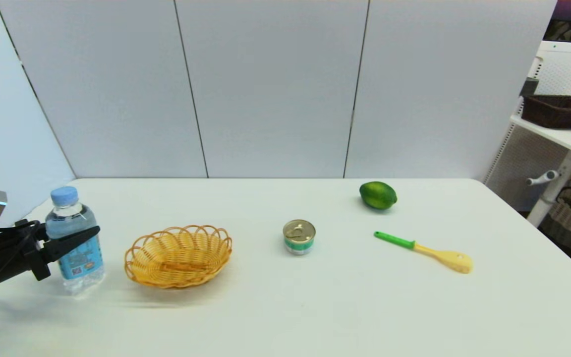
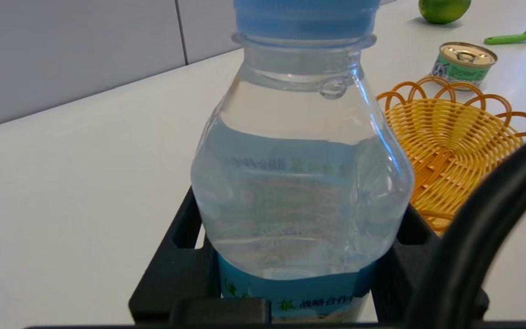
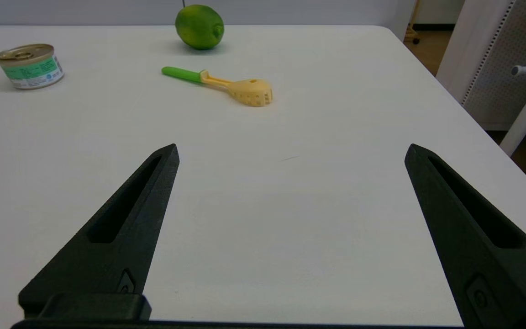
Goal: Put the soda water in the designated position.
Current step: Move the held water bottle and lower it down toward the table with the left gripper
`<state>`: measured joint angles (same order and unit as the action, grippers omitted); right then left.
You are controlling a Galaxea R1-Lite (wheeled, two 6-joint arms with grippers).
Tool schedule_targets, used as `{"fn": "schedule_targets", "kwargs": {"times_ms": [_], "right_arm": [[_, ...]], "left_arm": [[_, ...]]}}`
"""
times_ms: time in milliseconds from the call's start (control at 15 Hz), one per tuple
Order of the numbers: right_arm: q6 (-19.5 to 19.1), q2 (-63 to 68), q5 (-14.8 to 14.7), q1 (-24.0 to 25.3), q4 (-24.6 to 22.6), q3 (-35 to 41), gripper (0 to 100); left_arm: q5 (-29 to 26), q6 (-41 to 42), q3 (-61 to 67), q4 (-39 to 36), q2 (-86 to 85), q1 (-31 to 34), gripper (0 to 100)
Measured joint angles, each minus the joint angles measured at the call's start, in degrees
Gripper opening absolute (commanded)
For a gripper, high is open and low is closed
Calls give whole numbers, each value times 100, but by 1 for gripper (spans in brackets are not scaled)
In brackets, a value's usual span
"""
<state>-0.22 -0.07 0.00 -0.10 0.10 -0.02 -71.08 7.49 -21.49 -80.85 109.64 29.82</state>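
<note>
The soda water (image 1: 81,260) is a clear bottle with a light-blue cap and a blue label, standing upright near the table's left edge. My left gripper (image 1: 85,231) is shut on the soda water (image 2: 299,160) around its middle, with one black finger crossing its front in the head view. In the left wrist view the bottle fills the space between both fingers (image 2: 185,237). My right gripper (image 3: 291,148) is open over bare table on the right side, holding nothing, and it does not show in the head view.
An empty wicker basket (image 1: 179,255) sits just right of the bottle. Farther right are a gold-lidded tin can (image 1: 299,237), a green lime (image 1: 377,195) and a green-handled yellow spoon (image 1: 424,250). A shelf with a dark basket (image 1: 558,111) stands beyond the table's right edge.
</note>
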Motion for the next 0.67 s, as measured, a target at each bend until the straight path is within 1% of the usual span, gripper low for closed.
{"fn": "schedule_targets", "kwargs": {"times_ms": [267,667], "right_arm": [[1,0,0,0,0,0,100],[0,0,0,0,-2,0,100]], "left_arm": [[107,-66,-334,-7,85,-46,0],[118,-51,-450,-5,286,-273,0]]}}
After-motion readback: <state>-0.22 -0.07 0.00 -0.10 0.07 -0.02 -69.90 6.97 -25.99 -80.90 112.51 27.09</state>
